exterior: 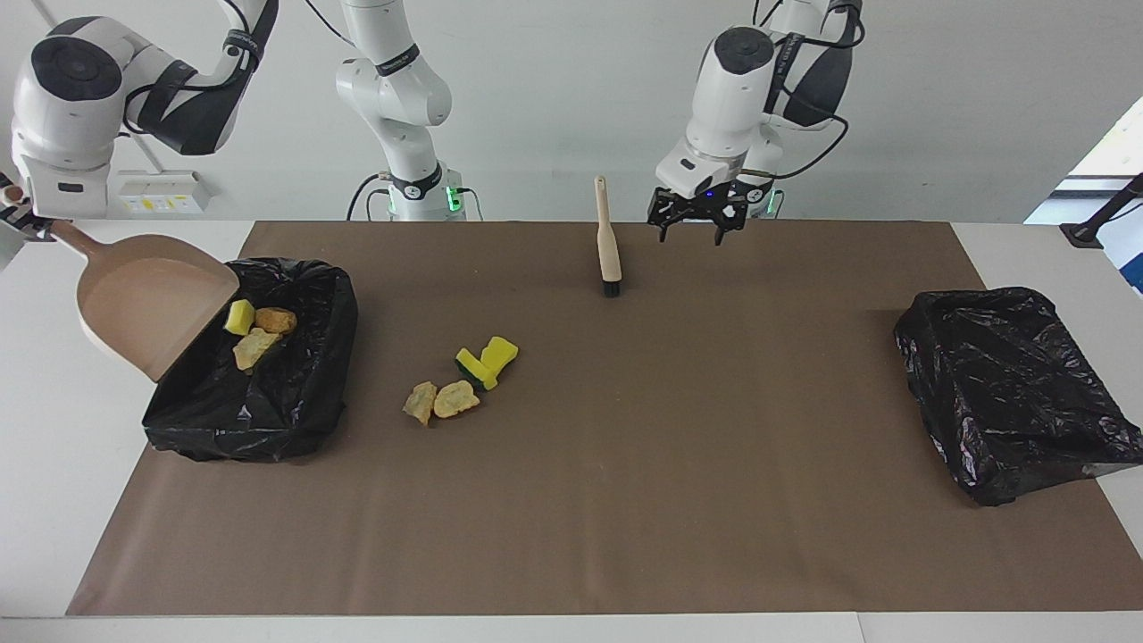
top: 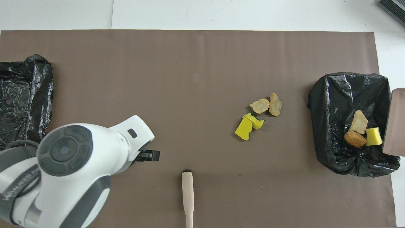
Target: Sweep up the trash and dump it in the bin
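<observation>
My right gripper (exterior: 25, 217) is shut on the handle of the beige dustpan (exterior: 147, 304), which tilts with its lip over the black-lined bin (exterior: 268, 402) at the right arm's end. A yellow sponge chunk (exterior: 238, 316) and two bread pieces (exterior: 268, 326) lie in that bin (top: 332, 126). More trash rests on the mat: two yellow sponge bits (exterior: 487, 357) and two pastry pieces (exterior: 442, 400). The brush (exterior: 609, 241) has its bristles on the mat and its handle toward the robots, with nothing holding it. My left gripper (exterior: 701, 230) hangs open beside it, toward the left arm's end.
A second black-lined bin (exterior: 1009, 393) sits at the left arm's end of the brown mat (exterior: 625, 491). White table shows around the mat.
</observation>
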Controlling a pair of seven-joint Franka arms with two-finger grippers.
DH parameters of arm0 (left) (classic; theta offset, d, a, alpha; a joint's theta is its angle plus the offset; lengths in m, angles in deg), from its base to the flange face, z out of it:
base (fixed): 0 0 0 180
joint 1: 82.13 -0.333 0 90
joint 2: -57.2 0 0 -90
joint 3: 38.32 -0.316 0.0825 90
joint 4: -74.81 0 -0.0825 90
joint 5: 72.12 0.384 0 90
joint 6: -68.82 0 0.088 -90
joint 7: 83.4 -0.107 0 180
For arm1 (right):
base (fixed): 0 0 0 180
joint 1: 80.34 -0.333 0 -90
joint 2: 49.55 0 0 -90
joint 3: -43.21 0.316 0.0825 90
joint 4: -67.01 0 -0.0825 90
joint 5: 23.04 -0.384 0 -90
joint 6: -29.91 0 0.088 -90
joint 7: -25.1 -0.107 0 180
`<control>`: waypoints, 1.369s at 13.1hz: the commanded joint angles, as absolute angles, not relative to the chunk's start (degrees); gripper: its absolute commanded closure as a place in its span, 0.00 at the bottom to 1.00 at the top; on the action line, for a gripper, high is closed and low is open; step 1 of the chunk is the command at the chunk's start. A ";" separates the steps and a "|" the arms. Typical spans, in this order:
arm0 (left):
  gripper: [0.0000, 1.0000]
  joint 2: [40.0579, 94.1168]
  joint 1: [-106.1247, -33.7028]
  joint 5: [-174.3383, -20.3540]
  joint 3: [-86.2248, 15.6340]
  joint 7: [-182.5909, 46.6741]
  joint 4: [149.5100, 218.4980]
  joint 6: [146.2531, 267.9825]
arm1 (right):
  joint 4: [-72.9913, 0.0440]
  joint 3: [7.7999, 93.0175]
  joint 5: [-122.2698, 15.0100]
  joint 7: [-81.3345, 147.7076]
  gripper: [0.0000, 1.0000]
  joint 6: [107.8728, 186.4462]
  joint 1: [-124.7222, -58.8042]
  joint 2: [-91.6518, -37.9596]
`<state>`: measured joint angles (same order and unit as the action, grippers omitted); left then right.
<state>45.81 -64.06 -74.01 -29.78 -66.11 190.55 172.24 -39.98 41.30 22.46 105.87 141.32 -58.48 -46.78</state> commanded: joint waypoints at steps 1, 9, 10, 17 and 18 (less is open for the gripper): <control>0.00 50.42 -71.29 -72.91 -28.74 -73.35 178.47 164.30 | -36.80 41.71 21.54 108.42 1.00 139.62 -58.01 -44.73; 0.00 58.68 -79.93 -73.00 -29.18 -82.26 154.64 149.35 | -34.32 44.96 1.58 77.04 1.00 126.62 -63.97 -43.31; 0.00 59.74 -79.93 -73.00 -29.27 -82.26 152.52 148.37 | -34.32 45.66 0.09 70.69 1.00 124.42 -66.60 -43.22; 0.00 58.00 -79.85 -72.21 -29.97 -84.63 153.99 148.45 | -34.67 45.93 -13.27 27.97 1.00 121.58 -85.67 -48.13; 0.00 57.82 -79.93 -72.21 -30.06 -84.72 154.34 148.36 | -34.33 45.93 -14.85 22.78 1.00 122.28 -88.05 -49.97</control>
<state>58.56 -79.49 -73.16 -30.12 -83.52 153.92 149.64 -35.16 46.45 -11.91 31.10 121.65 -84.77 -47.10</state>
